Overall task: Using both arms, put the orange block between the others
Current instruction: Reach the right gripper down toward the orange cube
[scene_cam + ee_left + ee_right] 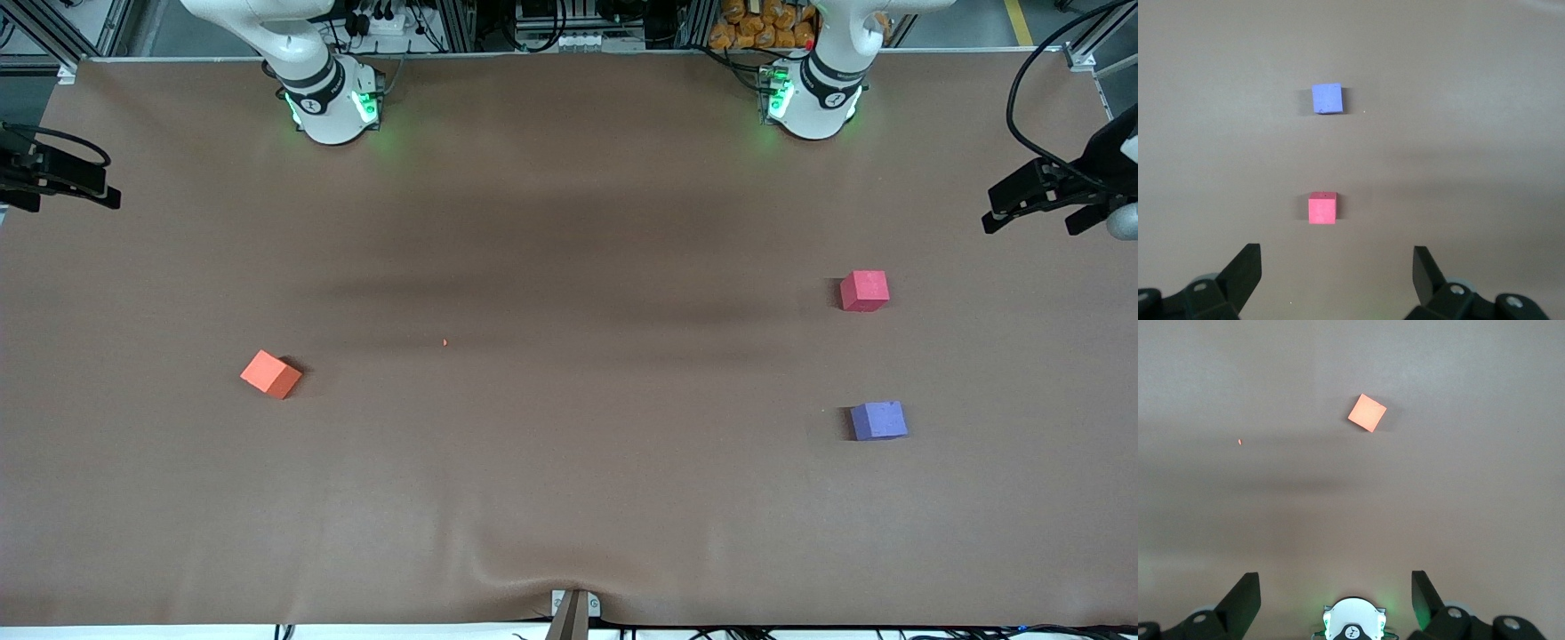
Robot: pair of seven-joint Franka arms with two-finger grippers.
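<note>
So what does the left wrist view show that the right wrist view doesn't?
Only the left wrist view: the pinkish-red cube and the purple-blue cube, lying apart, with the open left gripper holding nothing. Only the right wrist view: the orange block, a tiny orange speck, the right arm's base and the open, empty right gripper. Both share the brown table.

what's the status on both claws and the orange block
Left claw open, right claw open, both up, empty. Orange block alone at right arm's end. Red cube, purple cube apart, gap unobstructed.
</note>
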